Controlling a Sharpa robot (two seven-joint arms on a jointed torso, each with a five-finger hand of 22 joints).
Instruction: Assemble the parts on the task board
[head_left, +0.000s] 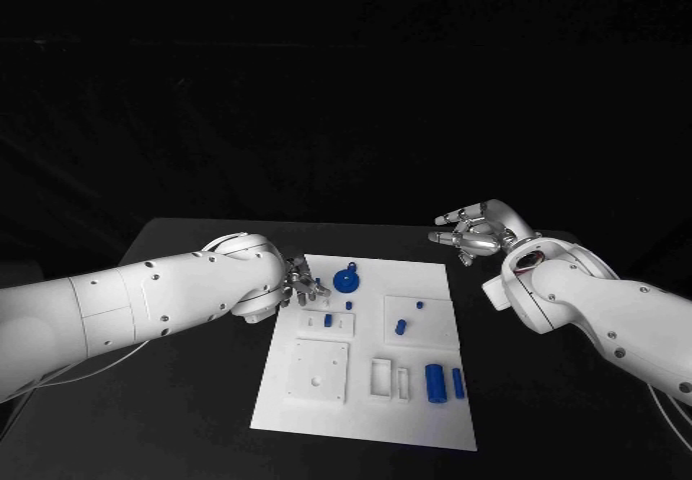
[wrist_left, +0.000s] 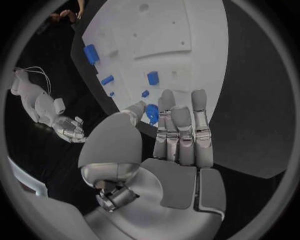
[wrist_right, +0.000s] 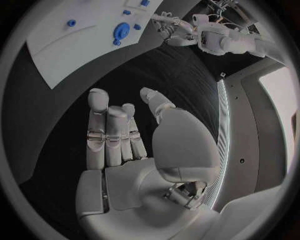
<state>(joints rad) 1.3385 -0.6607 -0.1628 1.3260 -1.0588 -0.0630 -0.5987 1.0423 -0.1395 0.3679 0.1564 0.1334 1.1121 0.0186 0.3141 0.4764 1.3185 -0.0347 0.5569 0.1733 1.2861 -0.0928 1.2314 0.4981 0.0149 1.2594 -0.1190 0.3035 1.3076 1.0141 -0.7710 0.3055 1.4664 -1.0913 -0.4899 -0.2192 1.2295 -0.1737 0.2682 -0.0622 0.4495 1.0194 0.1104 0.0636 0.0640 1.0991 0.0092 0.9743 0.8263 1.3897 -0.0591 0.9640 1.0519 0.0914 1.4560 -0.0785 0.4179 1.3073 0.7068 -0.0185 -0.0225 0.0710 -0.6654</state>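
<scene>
The white task board (head_left: 361, 400) lies in the middle of the black table. A round blue part (head_left: 346, 279) stands near its far edge, and two blue cylinders (head_left: 434, 383) lie at its near right. Small blue parts (head_left: 401, 325) sit around the middle. My left hand (head_left: 299, 283) hovers at the board's far left edge, just left of the round part (wrist_left: 152, 114), fingers straight and holding nothing. My right hand (head_left: 472, 232) is off the board beyond its far right corner, fingers apart and empty. In the right wrist view the board (wrist_right: 69, 45) lies ahead of the right hand (wrist_right: 125, 135).
Two raised square plates (head_left: 319, 370) sit on the board's left half, and slotted recesses (head_left: 382, 378) lie beside the cylinders. Bare black table surrounds the board on both sides.
</scene>
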